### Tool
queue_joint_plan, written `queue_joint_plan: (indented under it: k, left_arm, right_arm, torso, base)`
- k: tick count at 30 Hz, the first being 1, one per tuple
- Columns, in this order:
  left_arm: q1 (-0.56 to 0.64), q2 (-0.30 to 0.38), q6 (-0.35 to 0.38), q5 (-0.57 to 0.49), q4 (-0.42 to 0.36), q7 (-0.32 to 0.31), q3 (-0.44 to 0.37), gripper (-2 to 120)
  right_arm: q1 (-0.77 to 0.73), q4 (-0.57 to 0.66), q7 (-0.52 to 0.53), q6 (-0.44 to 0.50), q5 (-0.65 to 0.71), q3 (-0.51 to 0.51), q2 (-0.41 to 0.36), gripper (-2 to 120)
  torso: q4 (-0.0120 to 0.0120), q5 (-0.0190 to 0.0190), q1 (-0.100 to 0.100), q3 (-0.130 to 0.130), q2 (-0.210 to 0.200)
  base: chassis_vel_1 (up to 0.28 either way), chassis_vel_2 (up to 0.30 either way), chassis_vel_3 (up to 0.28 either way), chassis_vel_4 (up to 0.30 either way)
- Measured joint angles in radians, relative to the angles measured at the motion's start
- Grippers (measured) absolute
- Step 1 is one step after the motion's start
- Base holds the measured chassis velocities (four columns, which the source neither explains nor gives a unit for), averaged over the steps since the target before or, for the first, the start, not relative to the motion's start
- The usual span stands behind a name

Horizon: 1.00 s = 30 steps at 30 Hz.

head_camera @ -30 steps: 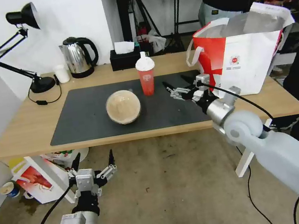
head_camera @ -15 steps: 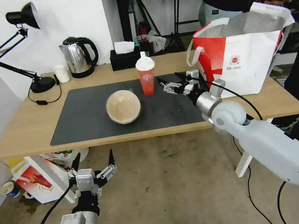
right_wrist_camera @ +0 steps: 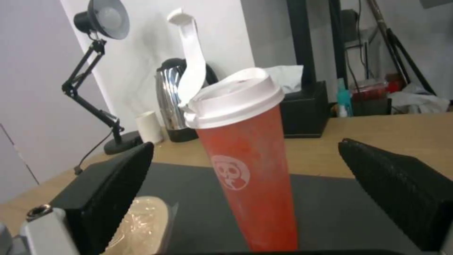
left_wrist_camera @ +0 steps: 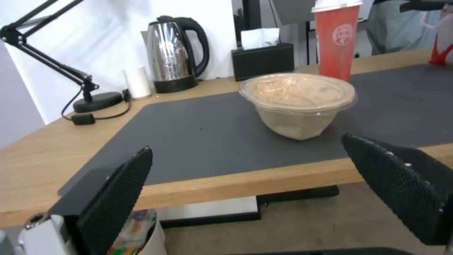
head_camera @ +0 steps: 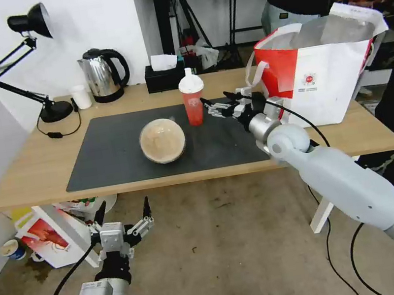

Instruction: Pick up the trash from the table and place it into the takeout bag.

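the left gripper (head_camera: 122, 215) is held in front of the counter (head_camera: 22, 180), a little above the height of its top and over the floor, with its fingers (left_wrist_camera: 118, 191) spread wide apart around nothing. on the counter's far left side a black desk lamp (head_camera: 36, 63) is seen, then a steel kettle (head_camera: 103, 75) and a black tissue box (head_camera: 165, 77) along the back edge. on the dark grey mat (head_camera: 108, 156) the tan-filled domed bowl (head_camera: 162, 140) is set upright near the middle. just right of it and a little farther back the red cup (head_camera: 193, 103) is stood upright, its white lid flap raised. the right gripper (head_camera: 218, 104) is held just beside the cup on its right, above the mat, fingers (right_wrist_camera: 113, 191) wide apart on either side of the cup in the right wrist view and not touching it. at the counter's right end the takeout bag (head_camera: 325, 77) is stood open, its silvery lining visible, with the right arm stretched across in front of it.
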Motion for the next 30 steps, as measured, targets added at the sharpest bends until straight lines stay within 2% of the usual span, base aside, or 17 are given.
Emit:
queue_joint_plan:
  k: [20,30]
  left_arm:
    - [0.000,0.000,0.000,0.000,0.000,0.000,0.000,100]
    - [0.000,0.000,0.000,0.000,0.000,0.000,0.000,100]
  right_arm:
    - [0.097,-0.193,-0.041,0.004,-0.025,-0.055,0.094,100]
    - [0.124,-0.246,-0.058,0.005,-0.036,-0.063,0.125,100]
  torso:
    - [-0.0002,0.0000,0.000,0.000,0.000]
    - [-0.0001,0.0000,0.000,0.000,0.000]
  base:
    - [0.000,0.000,0.000,0.000]
    - [0.000,0.000,0.000,0.000]
